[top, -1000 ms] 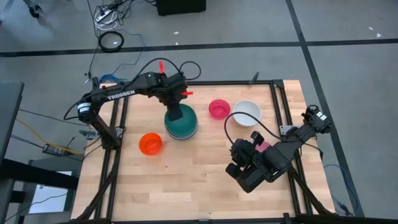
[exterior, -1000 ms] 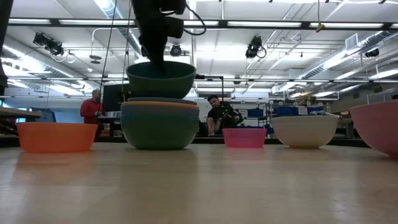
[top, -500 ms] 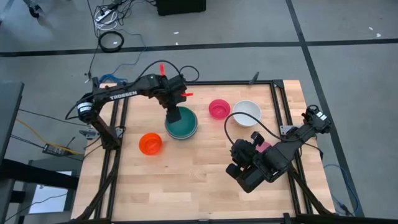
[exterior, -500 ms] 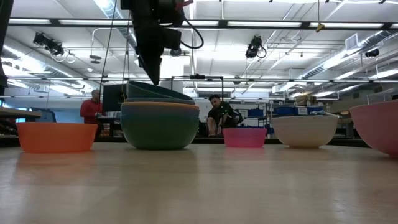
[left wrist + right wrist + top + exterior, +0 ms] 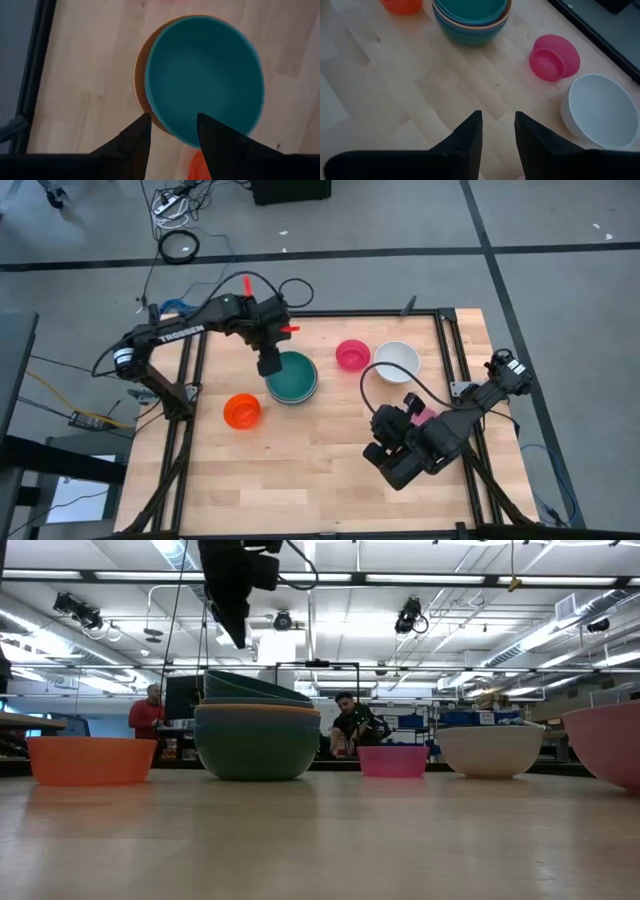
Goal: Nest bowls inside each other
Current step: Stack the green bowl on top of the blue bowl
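A stack of bowls (image 5: 292,376) stands on the table's far middle. Its top one is a teal bowl (image 5: 205,75), which lies tilted in the stack (image 5: 257,735), with an orange rim showing under it. My left gripper (image 5: 174,131) hangs open above the stack's left edge (image 5: 268,365), clear of it (image 5: 237,635). My right gripper (image 5: 498,125) waits open over the near right of the table (image 5: 392,442), with nothing between its fingers. A small orange bowl (image 5: 241,410), a magenta bowl (image 5: 352,355) and a white bowl (image 5: 397,362) stand apart on the wood.
A pink bowl (image 5: 610,745) stands at the right, mostly hidden under my right arm in the high view (image 5: 428,416). A black frame (image 5: 440,330) runs round the table top. People sit in the room behind (image 5: 352,725).
My left gripper has opened and let go of the teal bowl, which has dropped into the stack and lies tilted there. The gripper has then risen and drawn toward the table's left edge.
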Tool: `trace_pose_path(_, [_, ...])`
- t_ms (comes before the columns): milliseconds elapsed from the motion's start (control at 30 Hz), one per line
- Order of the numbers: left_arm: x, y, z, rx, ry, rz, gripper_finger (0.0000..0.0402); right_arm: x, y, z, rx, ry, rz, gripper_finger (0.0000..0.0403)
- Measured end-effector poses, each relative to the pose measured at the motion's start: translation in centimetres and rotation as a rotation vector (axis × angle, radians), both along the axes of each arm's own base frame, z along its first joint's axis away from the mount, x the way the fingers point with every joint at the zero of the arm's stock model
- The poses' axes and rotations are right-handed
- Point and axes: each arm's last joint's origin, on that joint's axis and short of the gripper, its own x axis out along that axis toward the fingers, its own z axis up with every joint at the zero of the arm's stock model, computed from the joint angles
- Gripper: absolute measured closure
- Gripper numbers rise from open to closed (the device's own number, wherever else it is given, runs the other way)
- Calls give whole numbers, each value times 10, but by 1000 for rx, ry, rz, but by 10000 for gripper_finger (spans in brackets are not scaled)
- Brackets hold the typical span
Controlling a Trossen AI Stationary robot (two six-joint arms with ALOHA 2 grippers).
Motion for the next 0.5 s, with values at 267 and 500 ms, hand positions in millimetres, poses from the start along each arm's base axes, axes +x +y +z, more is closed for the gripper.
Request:
trace_pose_path(267, [5, -9, -3, 19, -3, -19, 234, 2, 2, -24, 4, 13, -19, 300])
trace_pose_path(500, [0, -8, -33, 60, 120, 25, 234, 4, 3, -30, 15, -4, -16, 301])
